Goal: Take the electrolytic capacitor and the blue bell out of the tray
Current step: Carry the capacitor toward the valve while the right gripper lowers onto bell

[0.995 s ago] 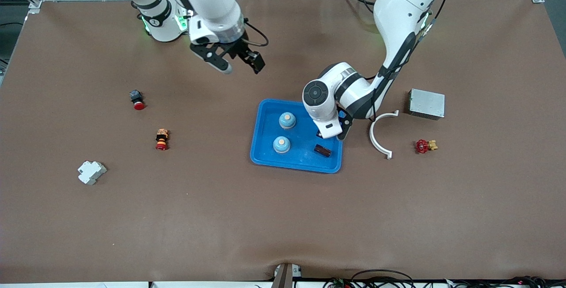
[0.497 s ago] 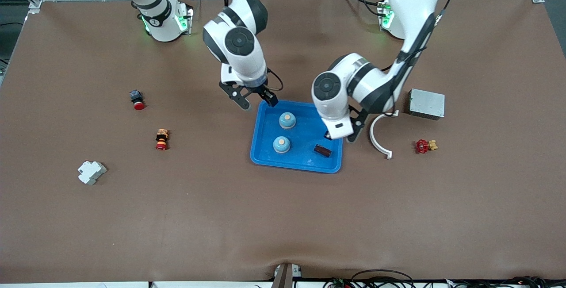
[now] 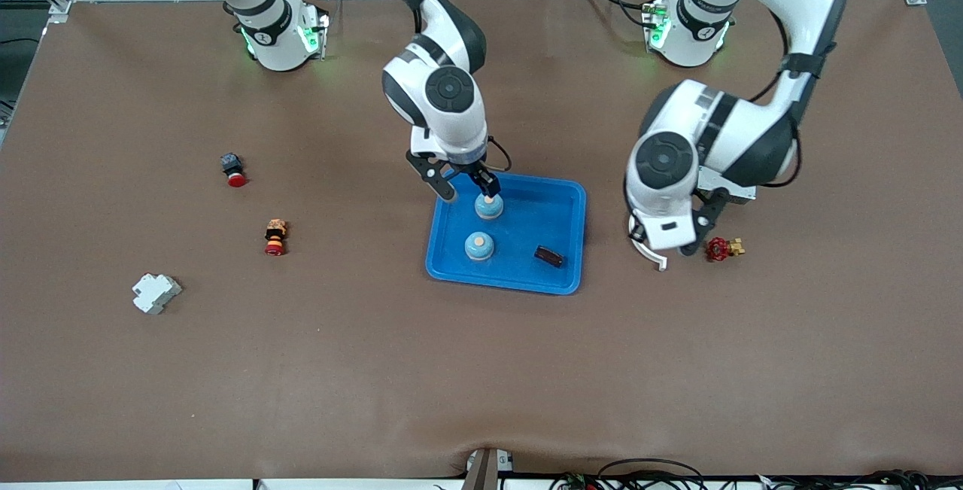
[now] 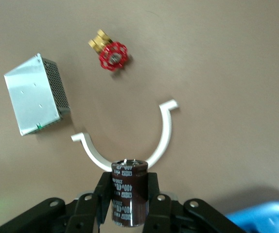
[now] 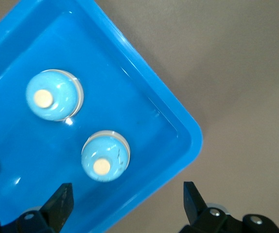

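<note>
The table [image 3: 376, 369] is covered by a brown mat. A blue tray [image 3: 560, 204] lies near its middle and is cut off at the edge of the right wrist view. Two blue bells are seen in the tray: one bell [image 3: 489, 207] farther from the front camera and a second bell [image 3: 479, 246] nearer to it. A dark capacitor [image 3: 548, 256] lies on its side in the tray, toward the left arm's end.

The metal box [image 4: 36, 94] is partly hidden by the left arm in the front view and is seen whole in the left wrist view. The white curved bracket [image 3: 645, 251] is largely covered by the same arm; its full arc is seen in the left wrist view. A red valve handle [image 3: 718, 249] lies beside it.

The left gripper [image 4: 129, 204] is held over the bracket, clamped on an upright second capacitor [image 4: 129, 191]; its fingertips are hidden in the front view.

The right gripper [image 3: 468, 190] is spread wide over the tray's rim, and the farther bell lies just below one fingertip.
</note>
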